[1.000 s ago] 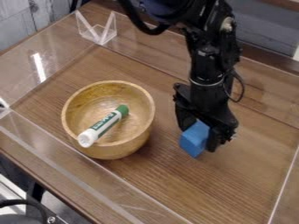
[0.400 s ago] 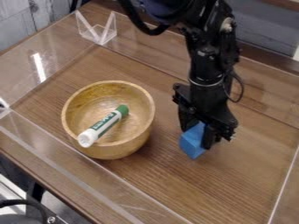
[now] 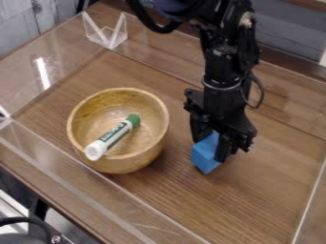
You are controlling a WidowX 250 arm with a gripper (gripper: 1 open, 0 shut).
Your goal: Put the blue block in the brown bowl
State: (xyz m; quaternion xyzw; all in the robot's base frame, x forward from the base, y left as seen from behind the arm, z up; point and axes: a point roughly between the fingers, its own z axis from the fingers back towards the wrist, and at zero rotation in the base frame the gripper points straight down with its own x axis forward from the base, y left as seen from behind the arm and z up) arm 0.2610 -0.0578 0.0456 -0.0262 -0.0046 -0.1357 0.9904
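While the black fingers (image 3: pixel 219 133) are closed on the blue block (image 3: pixel 207 157), the step in hand looks like the grasp or the very start of the lift. Block sits at the fingertips, right of the brown bowl (image 3: pixel 163 145) in the view and apart from it, low over the wooden desk (image 3: pixel 242 205); whether its underside touches the wood, cannot tell. Next move, as judged: raise the block past the bowl's rim, carry it across toward the bowl, lower it inside, then let go. Bowl already holds a white-and-green tube (image 3: pixel 112 136), tilted, its white end up over the near rim, so the drop probably wants the bare part of the floor beside it. Knocking the rim on a low carry seems the main risk.

Materials: block plain-faced, boxy, solid bright blue, matte-looking. Bowl round, light-brown wood, thick smooth rim, much wider than the block. Tube slim and cylindrical, looks like smooth plastic, green at the far end. Desk warm brown wood, lengthwise board seams, fine grain. Arm (image 3: pixel 227 71) black, jointed, hard-edged, likely plastic. Clear angular piece (image 3: pixel 107 30) at the far left, see-through, its make unclear.
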